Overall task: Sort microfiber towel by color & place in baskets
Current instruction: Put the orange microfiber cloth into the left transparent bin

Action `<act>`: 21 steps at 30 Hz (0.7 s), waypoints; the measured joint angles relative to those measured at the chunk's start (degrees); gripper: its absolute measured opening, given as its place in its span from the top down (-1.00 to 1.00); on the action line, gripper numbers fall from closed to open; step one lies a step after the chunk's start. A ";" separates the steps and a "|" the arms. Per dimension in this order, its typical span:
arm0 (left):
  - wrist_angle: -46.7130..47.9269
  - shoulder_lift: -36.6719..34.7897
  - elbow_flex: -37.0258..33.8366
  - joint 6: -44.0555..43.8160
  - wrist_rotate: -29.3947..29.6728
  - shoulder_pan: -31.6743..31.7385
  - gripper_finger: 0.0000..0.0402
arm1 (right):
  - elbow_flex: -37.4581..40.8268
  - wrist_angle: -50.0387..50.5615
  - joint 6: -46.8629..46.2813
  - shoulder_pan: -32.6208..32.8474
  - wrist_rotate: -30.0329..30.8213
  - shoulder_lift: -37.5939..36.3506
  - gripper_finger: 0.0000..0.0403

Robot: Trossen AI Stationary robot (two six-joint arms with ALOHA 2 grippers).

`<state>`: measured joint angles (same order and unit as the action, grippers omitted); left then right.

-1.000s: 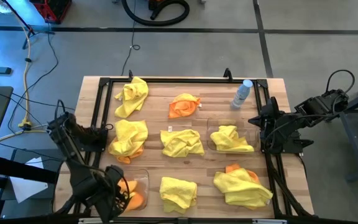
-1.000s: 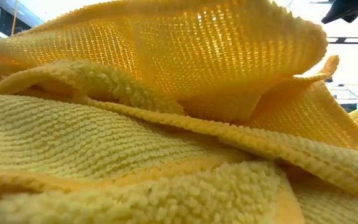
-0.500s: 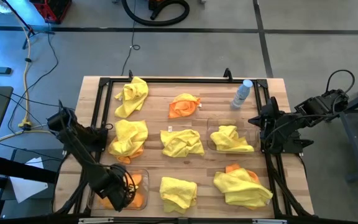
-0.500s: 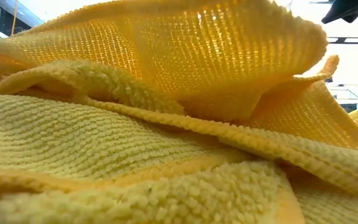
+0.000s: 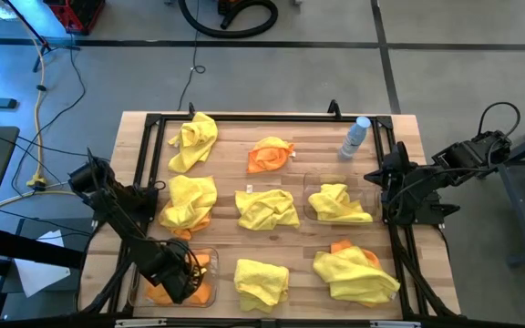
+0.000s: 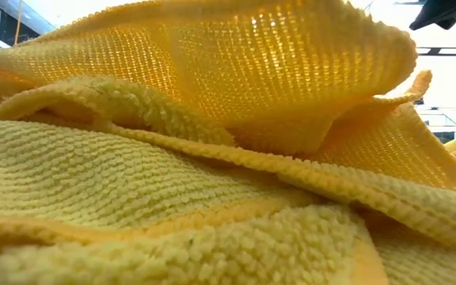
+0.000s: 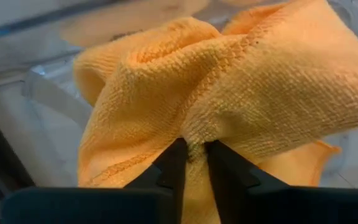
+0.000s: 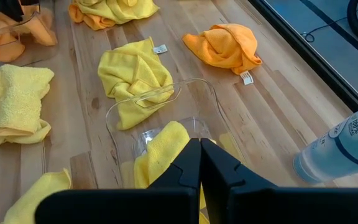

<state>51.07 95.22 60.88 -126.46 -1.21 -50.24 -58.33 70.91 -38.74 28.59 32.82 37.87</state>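
Right now the orange towel sits in the left basket at the lower left of the high view. The left wrist view shows what the high view hides: the left gripper has its two fingers nearly together, pinching a fold of that orange towel, which bunches up above them. From above, the arm covers most of the towel, so its long way cannot be told.

The low view shows yellow cloth filling most of the frame, very close up.

The right basket is right of the middle and holds a yellow towel. The right gripper waits at the table's right edge, just beside it, fingers pressed together on nothing.

Loose towels lie all over the table: yellow ones and an orange one near the top. A bottle stands at the upper right.
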 joint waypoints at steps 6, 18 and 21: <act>0.25 -0.21 0.82 1.41 0.00 0.02 0.44 | 0.00 0.00 -0.24 0.01 0.00 0.00 1.00; 5.72 -3.65 7.68 -0.16 2.08 -1.88 0.38 | 0.00 0.00 -0.29 -0.06 0.00 0.00 1.00; 5.02 -3.25 7.74 -1.80 1.13 -3.69 0.39 | 0.00 0.02 -1.54 -0.06 0.00 -0.01 1.00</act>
<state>56.09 91.97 68.62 -128.26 -0.09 -53.93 -58.33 70.94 -40.28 28.53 32.82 37.85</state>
